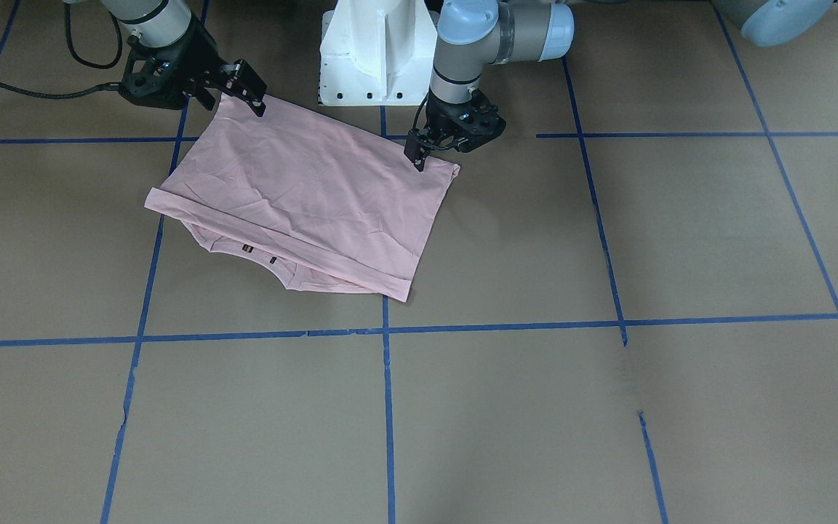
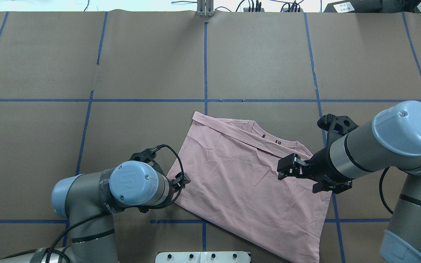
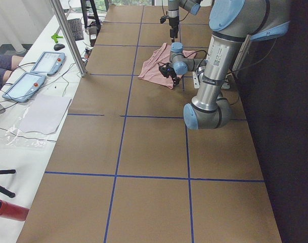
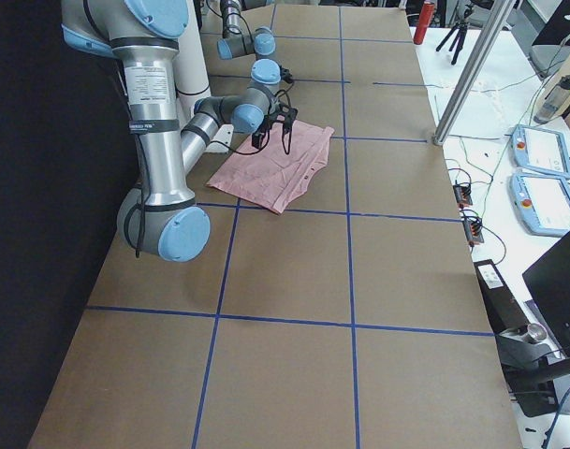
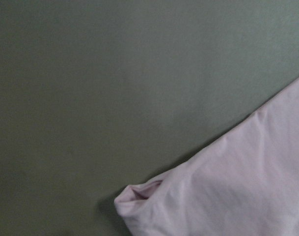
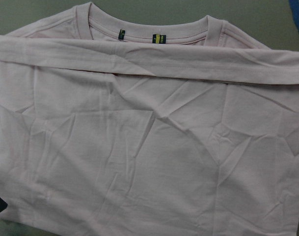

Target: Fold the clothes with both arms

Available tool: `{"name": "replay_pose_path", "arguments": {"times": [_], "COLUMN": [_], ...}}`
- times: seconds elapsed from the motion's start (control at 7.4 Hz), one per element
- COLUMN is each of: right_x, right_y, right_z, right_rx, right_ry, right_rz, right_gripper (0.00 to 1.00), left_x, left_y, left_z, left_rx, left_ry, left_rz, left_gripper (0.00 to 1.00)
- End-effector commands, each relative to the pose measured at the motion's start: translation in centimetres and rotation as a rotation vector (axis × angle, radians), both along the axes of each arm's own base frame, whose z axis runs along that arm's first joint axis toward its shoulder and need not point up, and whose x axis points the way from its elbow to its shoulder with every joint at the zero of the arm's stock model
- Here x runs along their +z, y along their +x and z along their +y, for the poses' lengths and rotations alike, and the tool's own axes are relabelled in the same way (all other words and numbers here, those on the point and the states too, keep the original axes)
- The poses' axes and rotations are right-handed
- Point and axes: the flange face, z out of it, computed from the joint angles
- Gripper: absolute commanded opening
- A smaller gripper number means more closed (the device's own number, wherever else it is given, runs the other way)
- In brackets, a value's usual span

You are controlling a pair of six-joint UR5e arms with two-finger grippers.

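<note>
The pale pink T-shirt (image 1: 302, 196) lies folded on the brown table, plain back up, with a band of fabric folded over near the ribbed collar (image 6: 149, 27). It also shows in the overhead view (image 2: 239, 179). My left gripper (image 2: 183, 180) hovers at the shirt's corner nearest the robot (image 5: 139, 196), which lies loose on the table; in the front view the gripper (image 1: 417, 154) looks open and empty. My right gripper (image 2: 283, 168) hangs open above the shirt's opposite side, holding nothing, and also shows in the front view (image 1: 252, 91).
The white pedestal base (image 1: 379, 51) stands just behind the shirt. Blue tape lines (image 2: 205, 62) divide the brown paper table (image 2: 141, 54). Tablets (image 3: 45, 63) and cables lie on a side desk beyond the table's edge.
</note>
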Motion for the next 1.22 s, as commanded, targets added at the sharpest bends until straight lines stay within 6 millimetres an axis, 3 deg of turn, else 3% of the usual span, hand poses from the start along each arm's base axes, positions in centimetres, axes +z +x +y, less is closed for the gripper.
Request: {"name": "replay_pose_path", "arguments": {"times": [0.0,0.41,0.54,0.81,1.08], "right_x": [-0.1,-0.4,-0.4,-0.3,-0.3], "right_y": [0.2,0.6,0.6,0.5,0.5], "right_z": [-0.3,-0.3,-0.3,-0.4,-0.4], "right_rx": [0.008,0.008,0.008,0.011,0.013], "right_ry": [0.002,0.002,0.002,0.002,0.002], "right_rz": [-0.002,-0.011,-0.011,-0.008,-0.009], "right_gripper": [1.00,1.00,1.00,1.00,1.00], "left_x": [0.4,1.2,1.1,1.8,1.2], "left_y": [-0.1,-0.7,-0.8,-0.8,-1.2], "left_z": [-0.5,-1.6,-1.5,-1.2,-1.2], "left_rx": [-0.023,-0.043,-0.042,-0.047,-0.044], "left_ry": [0.005,0.009,0.010,0.018,0.044], "left_rz": [-0.018,-0.038,-0.035,-0.048,-0.062], "left_gripper": [0.95,0.82,0.63,0.00,0.00]}}
